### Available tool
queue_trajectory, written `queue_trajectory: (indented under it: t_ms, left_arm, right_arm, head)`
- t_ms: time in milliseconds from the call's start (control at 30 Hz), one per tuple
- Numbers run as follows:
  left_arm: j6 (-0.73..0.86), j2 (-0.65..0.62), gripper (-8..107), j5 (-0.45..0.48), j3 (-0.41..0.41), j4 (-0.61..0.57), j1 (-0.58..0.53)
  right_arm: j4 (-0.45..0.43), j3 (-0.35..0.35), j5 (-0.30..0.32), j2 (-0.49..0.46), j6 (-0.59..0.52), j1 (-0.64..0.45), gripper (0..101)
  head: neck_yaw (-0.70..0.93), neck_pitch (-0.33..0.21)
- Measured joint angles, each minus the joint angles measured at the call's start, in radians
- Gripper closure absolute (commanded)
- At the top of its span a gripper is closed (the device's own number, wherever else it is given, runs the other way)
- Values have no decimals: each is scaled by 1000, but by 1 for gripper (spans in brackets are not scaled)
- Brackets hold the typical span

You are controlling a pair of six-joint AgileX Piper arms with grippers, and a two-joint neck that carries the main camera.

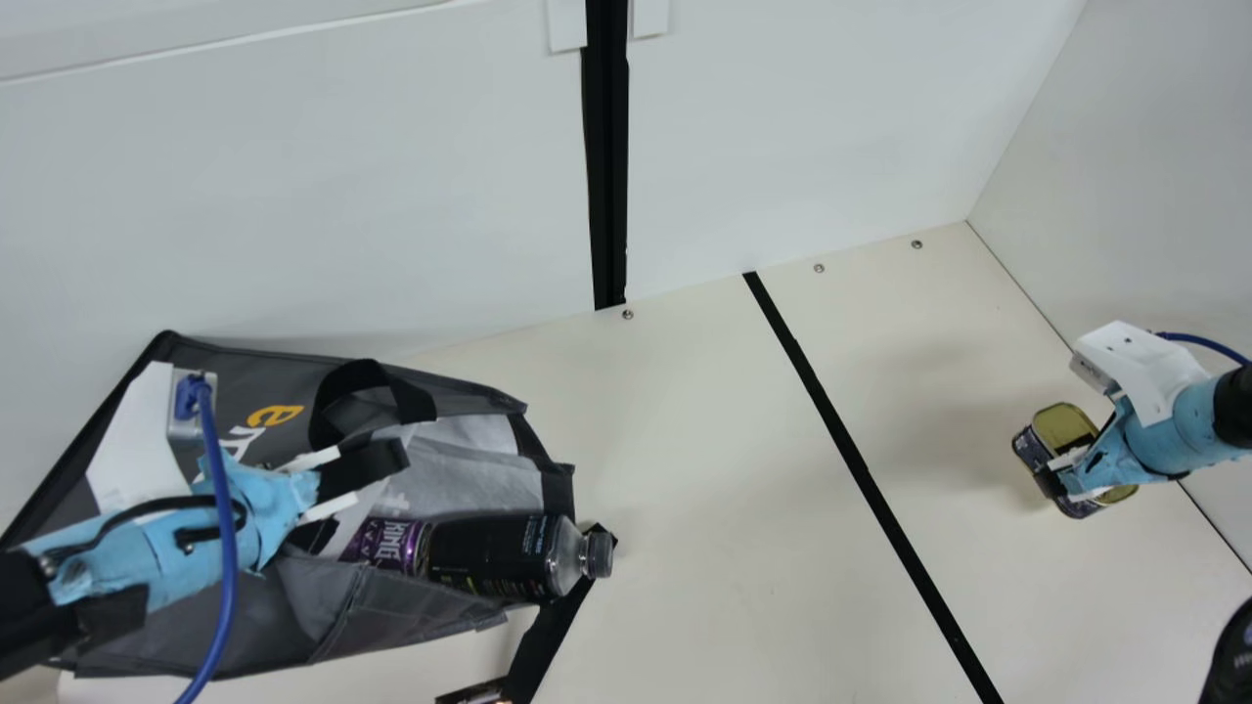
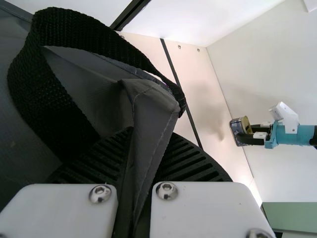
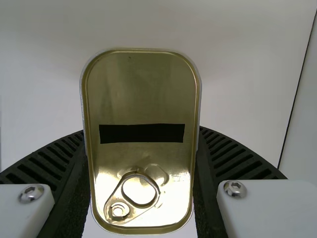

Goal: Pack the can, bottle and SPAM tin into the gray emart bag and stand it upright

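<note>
The gray emart bag (image 1: 323, 626) lies on its side at the main view's left, its mouth facing right. Inside is the dark bottle (image 1: 489, 552), lying down with its capped neck sticking out. My left gripper (image 1: 342, 497) is over the bag's opening; in the left wrist view the left gripper (image 2: 132, 153) is shut on a fold of gray bag fabric (image 2: 151, 106), beside a black handle (image 2: 74, 29). At the far right, my right gripper (image 1: 1074, 458) is shut on the SPAM tin (image 1: 1064, 426). In the right wrist view the right gripper (image 3: 142, 148) clasps the tin (image 3: 141, 99) by both sides, pull-ring lid showing.
A black strap (image 1: 553, 636) extends from below the bottle towards the near edge, beside a small dark item (image 1: 474, 693). Black tape (image 1: 861, 474) crosses the cream table (image 1: 704, 548) between the arms. White walls (image 1: 802, 127) stand behind and at the right. A dark object (image 1: 1232, 655) shows at bottom right.
</note>
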Motion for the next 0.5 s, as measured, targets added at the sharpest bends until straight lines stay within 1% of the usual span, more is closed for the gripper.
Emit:
queue_trajectory:
  t_ms: [367,500]
  left_arm:
    - [0,0,107,0,0,0,0]
    - [0,0,107,0,0,0,0]
  right_arm:
    - [-3,1,79,-86,-17,69,101]
    - [-2,3,96,-109,-32,99,101]
  head:
    - [2,0]
    - [0,2]
